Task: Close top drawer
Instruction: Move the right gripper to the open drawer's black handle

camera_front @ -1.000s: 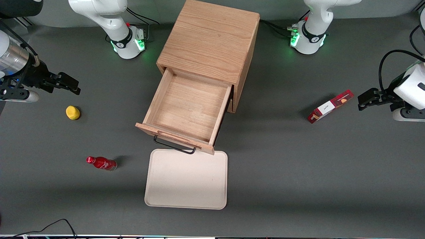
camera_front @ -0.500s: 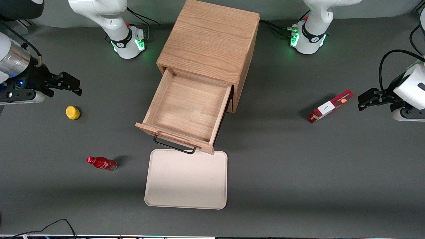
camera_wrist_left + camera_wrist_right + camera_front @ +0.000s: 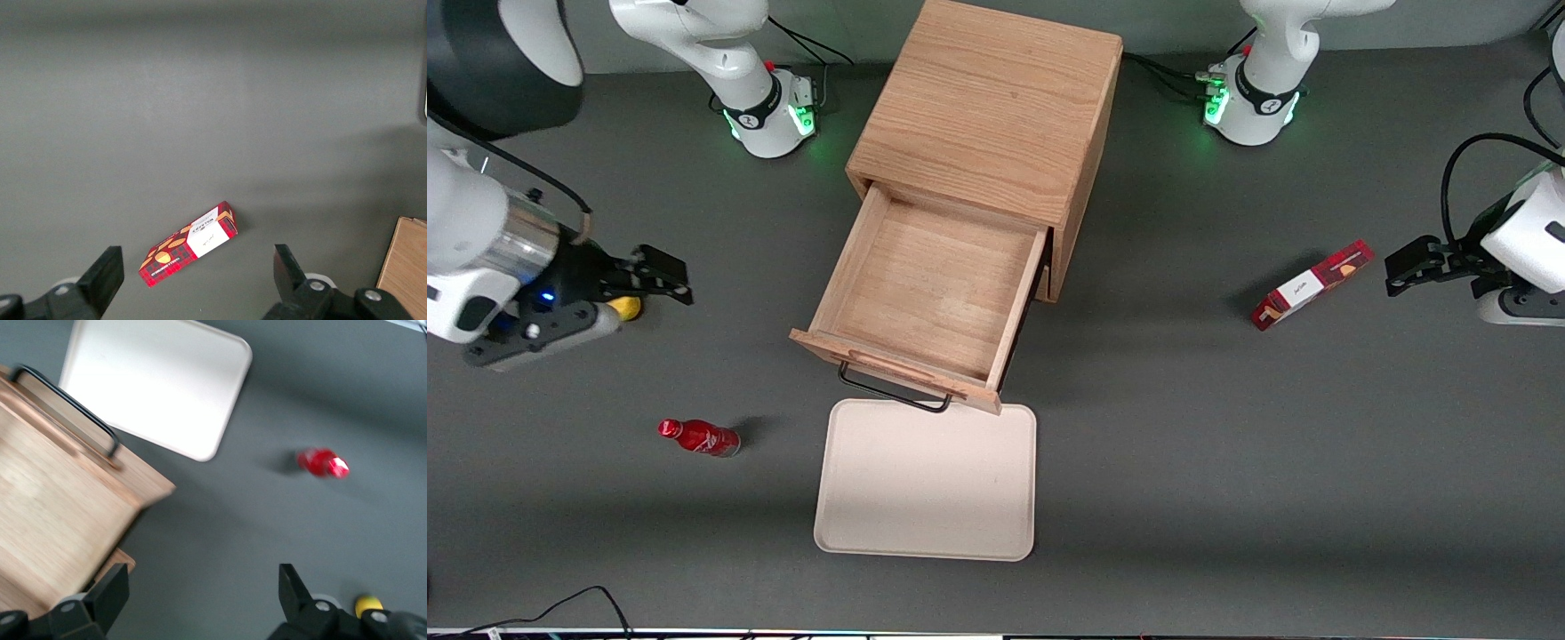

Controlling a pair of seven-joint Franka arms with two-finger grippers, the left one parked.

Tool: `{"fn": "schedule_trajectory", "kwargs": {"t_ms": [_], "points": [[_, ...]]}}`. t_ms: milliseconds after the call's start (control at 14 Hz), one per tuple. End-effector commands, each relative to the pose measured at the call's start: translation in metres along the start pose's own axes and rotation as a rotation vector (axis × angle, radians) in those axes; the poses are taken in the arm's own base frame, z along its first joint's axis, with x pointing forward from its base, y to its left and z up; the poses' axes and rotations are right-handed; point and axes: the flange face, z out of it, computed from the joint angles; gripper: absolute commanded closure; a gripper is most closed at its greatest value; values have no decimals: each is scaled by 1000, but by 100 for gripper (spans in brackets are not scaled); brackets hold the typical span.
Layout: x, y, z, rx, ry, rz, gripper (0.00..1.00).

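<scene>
The top drawer [image 3: 934, 289] of the light oak cabinet [image 3: 996, 107] stands pulled far out and holds nothing. Its black wire handle [image 3: 891, 393] hangs over the edge of a tray. In the right wrist view the drawer [image 3: 60, 513] and its handle [image 3: 73, 410] show blurred. My right gripper [image 3: 663, 276] hovers open over the table toward the working arm's end, well apart from the drawer's side, with nothing between its fingers [image 3: 293, 587].
A cream tray [image 3: 927, 480] lies in front of the drawer. A red bottle [image 3: 698, 437] stands upright nearer the front camera than my gripper. A yellow object [image 3: 628, 308] sits partly under the gripper. A red box [image 3: 1310, 284] lies toward the parked arm's end.
My right gripper has moved toward the drawer and nearer the front camera, now covering part of the yellow object. The drawer has not moved.
</scene>
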Motion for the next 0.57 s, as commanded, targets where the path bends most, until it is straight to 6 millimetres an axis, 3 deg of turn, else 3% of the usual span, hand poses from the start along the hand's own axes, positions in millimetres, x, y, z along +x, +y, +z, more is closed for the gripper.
{"fn": "schedule_trajectory", "kwargs": {"t_ms": [0, 143, 500], "points": [[45, -9, 6, 47, 56, -171, 0], [67, -10, 20, 61, 105, -289, 0], [106, -18, 84, 134, 184, -520, 0]]}}
